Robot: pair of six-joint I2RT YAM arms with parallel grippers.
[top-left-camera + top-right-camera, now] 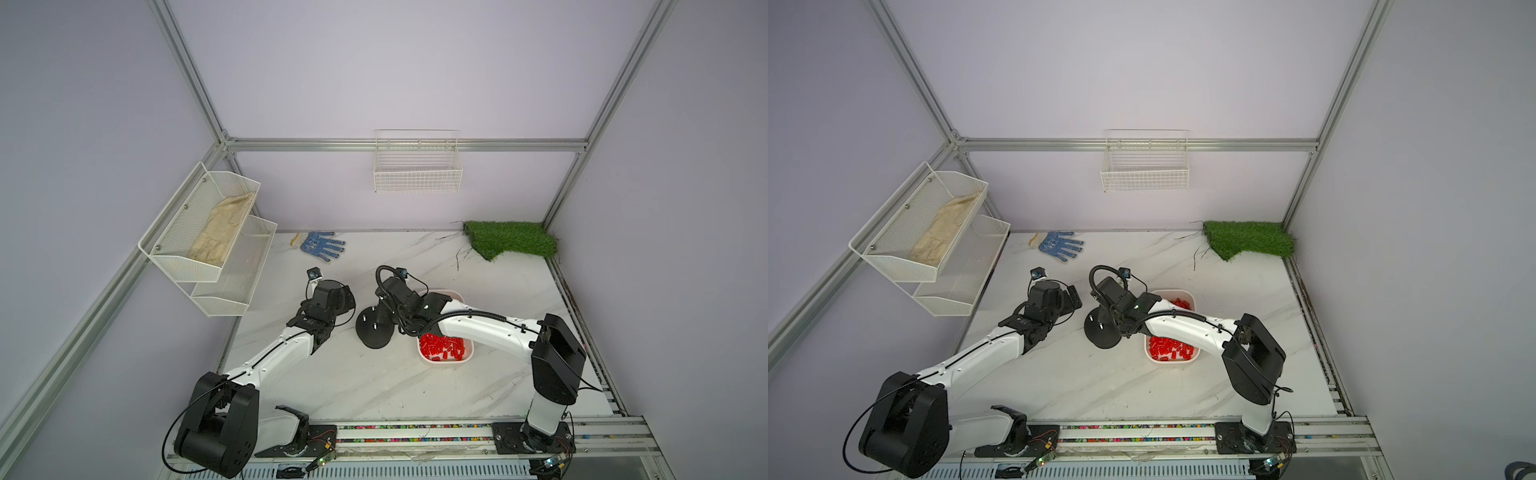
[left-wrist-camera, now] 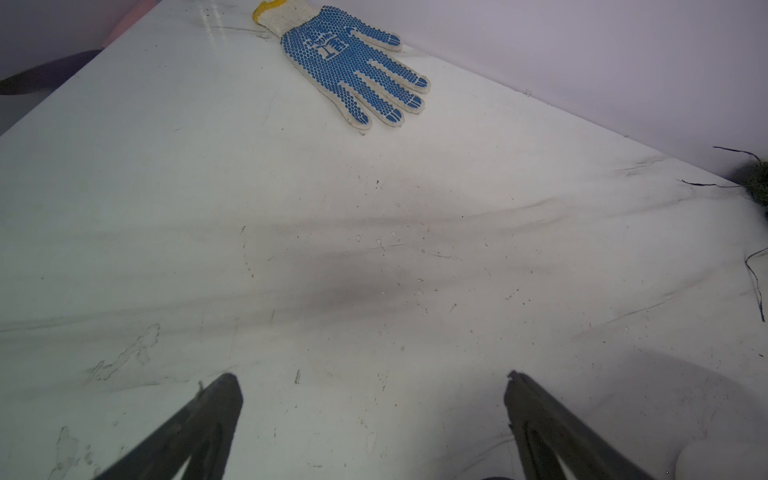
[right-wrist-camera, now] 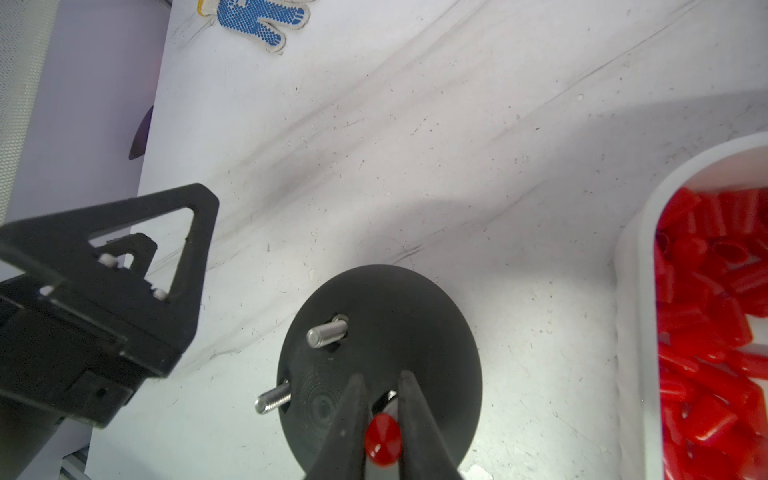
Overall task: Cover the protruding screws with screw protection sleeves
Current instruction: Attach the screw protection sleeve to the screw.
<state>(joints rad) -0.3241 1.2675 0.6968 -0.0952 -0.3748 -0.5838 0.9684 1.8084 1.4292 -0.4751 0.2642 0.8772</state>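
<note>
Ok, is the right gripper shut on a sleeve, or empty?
Shut, not empty: in the right wrist view the right gripper pinches a red sleeve between its fingers, over the black base.

**Your right claw (image 3: 382, 380) is pinched tight, your left claw (image 2: 374, 384) stands wide**

Your right arm (image 1: 478, 328), white links with black joints, rises from its base at the near right edge, folds at the raised elbow and reaches across toward the middle. The wrist tips downward. The two black fingers sit close together, pinching a red plastic sleeve (image 3: 382, 440). Your left arm (image 1: 274, 353) stretches forward from the near left, low over the counter (image 2: 374, 249), fingers spread well apart.
</note>
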